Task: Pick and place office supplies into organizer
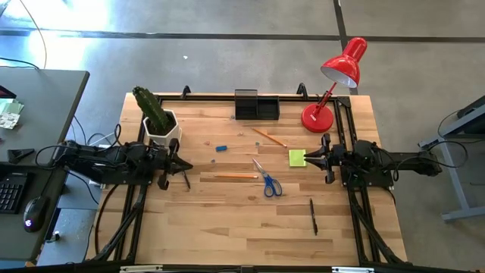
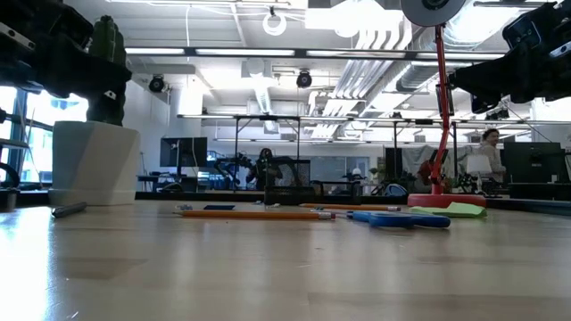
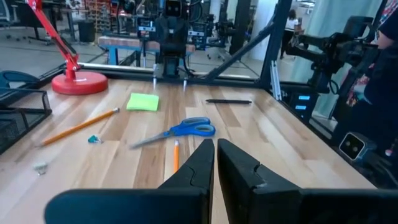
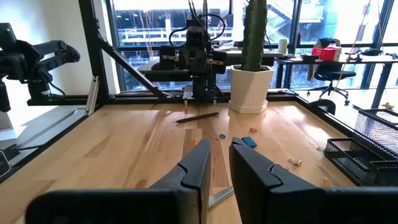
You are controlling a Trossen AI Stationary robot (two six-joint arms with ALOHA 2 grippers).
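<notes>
Nearest the overhead camera, low and right of centre in the frame, a slim black pen point(image 1: 313, 215) lies with its long axis running almost top to bottom.

At the left edge of the table point(image 1: 227, 227) the left gripper point(image 1: 184, 166) hangs with its fingers pressed together on nothing, just beside a second dark pen point(image 1: 185, 179) that lies slightly slanted below it. Above it stands a white faceted pot with a green cactus point(image 1: 155, 114).

Toward the middle, a tiny blue eraser point(image 1: 221, 148) sits alone on the pale wood planks. Below it an orange-wood pencil point(image 1: 236, 176) lies level, left to right. Blue-handled scissors point(image 1: 267, 180) slant with metal blades up-left and loops down-right. A second pencil point(image 1: 269, 137) runs diagonally from upper left to lower right.

At the top centre, against the back rail, stands the organizer point(image 1: 256, 105), a black rectangular box that looks like wire mesh, though its compartments are hard to make out.

Right of centre lies the square yellow-green sticky-note pad point(image 1: 297, 158), flat. Just beside it the right gripper point(image 1: 306, 157) holds nothing, its fingers a narrow gap apart. Above stands a glossy red desk lamp point(image 1: 337, 80).
</notes>
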